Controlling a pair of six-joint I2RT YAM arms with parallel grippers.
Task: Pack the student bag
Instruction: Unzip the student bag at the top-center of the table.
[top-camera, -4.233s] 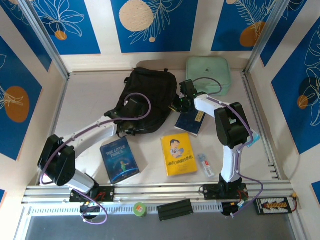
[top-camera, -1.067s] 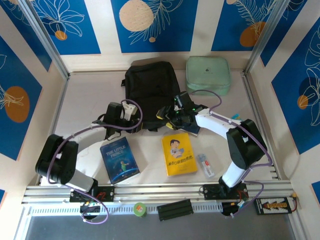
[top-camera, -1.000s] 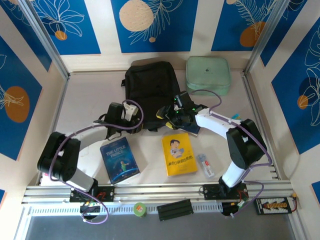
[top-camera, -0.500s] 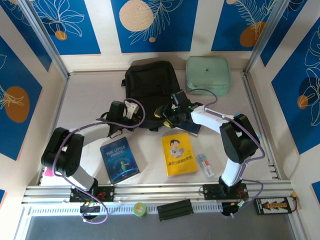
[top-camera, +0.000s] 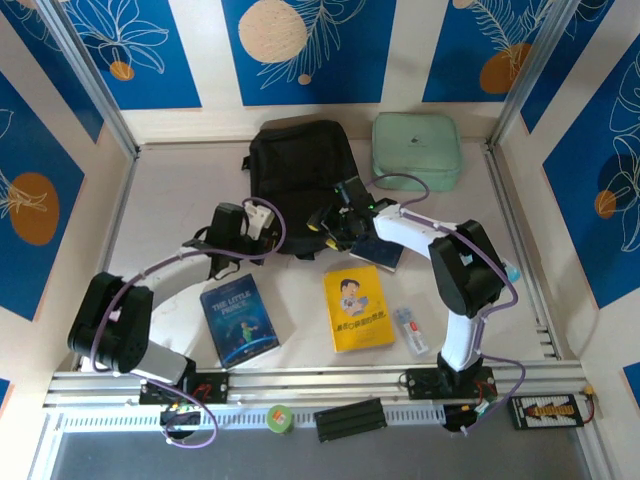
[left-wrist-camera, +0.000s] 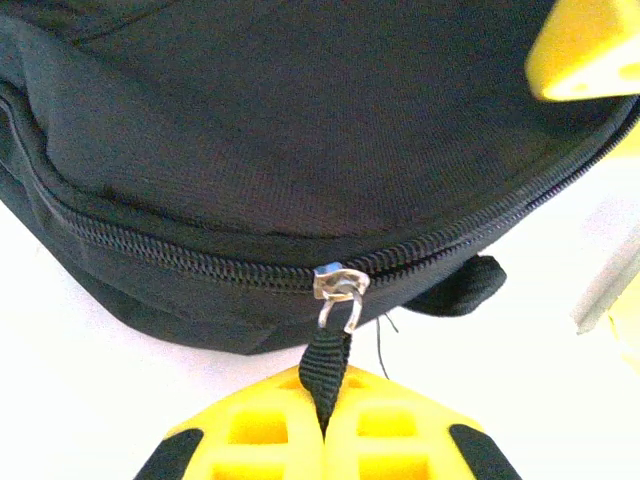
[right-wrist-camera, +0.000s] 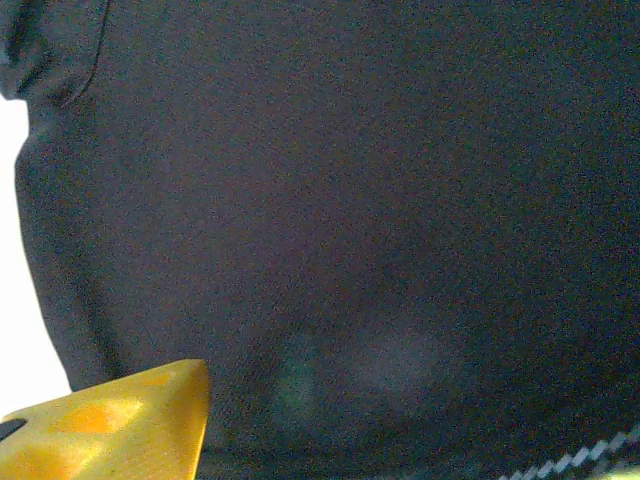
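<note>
Blue book (top-camera: 240, 320) lay flat on table (top-camera: 170, 190), near left, not yet packed.

Left gripper (left-wrist-camera: 324, 405) was pinched tight on the black pull strap (left-wrist-camera: 322, 360) hanging from the metal zip slider (left-wrist-camera: 338, 283). In the left wrist view the slider sat just beyond the fingertips, and the zip track (left-wrist-camera: 180, 258) ran crosswise, left to right, along the bag's near edge.

The student bag (top-camera: 300, 165) lay flat mid-table, zip closed at that spot. Its long axis pointed away from the arm bases toward the back wall, its near end just beyond both grippers. Judged: the pull must run sideways along the track, not toward the base, and the left arm already holds it.

Right gripper (top-camera: 335, 222) was at the bag's near right corner, over black fabric. One yellow finger (right-wrist-camera: 120, 425) showed; the gripper was a little over half open. Likely placed to brace the bag.

Yellow book (top-camera: 358, 305) lay nearer right; mint case (top-camera: 415, 150) far right.
</note>
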